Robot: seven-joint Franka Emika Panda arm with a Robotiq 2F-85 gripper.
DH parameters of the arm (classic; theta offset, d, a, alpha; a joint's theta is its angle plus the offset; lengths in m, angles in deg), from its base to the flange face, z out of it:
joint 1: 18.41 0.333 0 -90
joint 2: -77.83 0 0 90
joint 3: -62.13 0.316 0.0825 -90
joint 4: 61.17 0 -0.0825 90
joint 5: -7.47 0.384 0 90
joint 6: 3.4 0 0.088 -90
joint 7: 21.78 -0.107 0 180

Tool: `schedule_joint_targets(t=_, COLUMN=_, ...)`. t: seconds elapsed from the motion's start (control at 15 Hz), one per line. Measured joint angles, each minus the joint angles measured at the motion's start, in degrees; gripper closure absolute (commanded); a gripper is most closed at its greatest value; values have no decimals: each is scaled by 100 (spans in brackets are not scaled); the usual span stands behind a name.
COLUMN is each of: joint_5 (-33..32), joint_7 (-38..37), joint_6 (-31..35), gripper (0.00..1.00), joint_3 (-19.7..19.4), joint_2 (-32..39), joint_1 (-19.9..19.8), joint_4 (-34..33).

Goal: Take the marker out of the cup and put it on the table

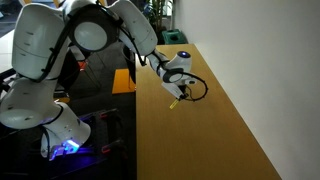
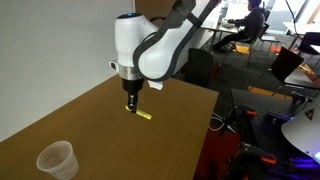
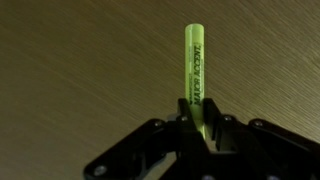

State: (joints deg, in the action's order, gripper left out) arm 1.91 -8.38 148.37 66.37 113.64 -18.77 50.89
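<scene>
The yellow-green marker (image 3: 194, 60) is clamped between my gripper's (image 3: 200, 125) black fingers and sticks out past the tips. In both exterior views the gripper (image 2: 131, 104) (image 1: 177, 95) hangs over the light brown wooden table (image 2: 110, 140) (image 1: 220, 140). It holds the marker (image 2: 143, 115) (image 1: 174, 102) roughly level; I cannot tell whether it touches the surface. The translucent whitish cup (image 2: 57, 160) stands upright and looks empty near the table's near corner, well away from the gripper. The cup is out of view in the wrist view.
The table's long edge (image 2: 205, 120) runs close beside the gripper, with floor, black chairs and a seated person (image 2: 250, 22) beyond. In an exterior view the robot base (image 1: 40, 110) and dark equipment (image 1: 110, 120) stand along the table's side.
</scene>
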Motion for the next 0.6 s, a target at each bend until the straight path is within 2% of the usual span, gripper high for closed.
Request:
schedule_joint_targets(t=0.47, joint_5=93, joint_7=5, joint_6=-292, gripper=95, joint_3=173, joint_2=744, joint_1=-119, joint_4=-609)
schedule_joint_targets(t=0.53, joint_5=98, joint_7=5, joint_6=-335, gripper=89, joint_3=188, joint_2=814, joint_1=-134, joint_4=-676)
schedule_joint_targets(t=0.6, joint_5=99, joint_7=5, joint_6=-381, gripper=66, joint_3=201, joint_2=877, joint_1=-146, joint_4=-747)
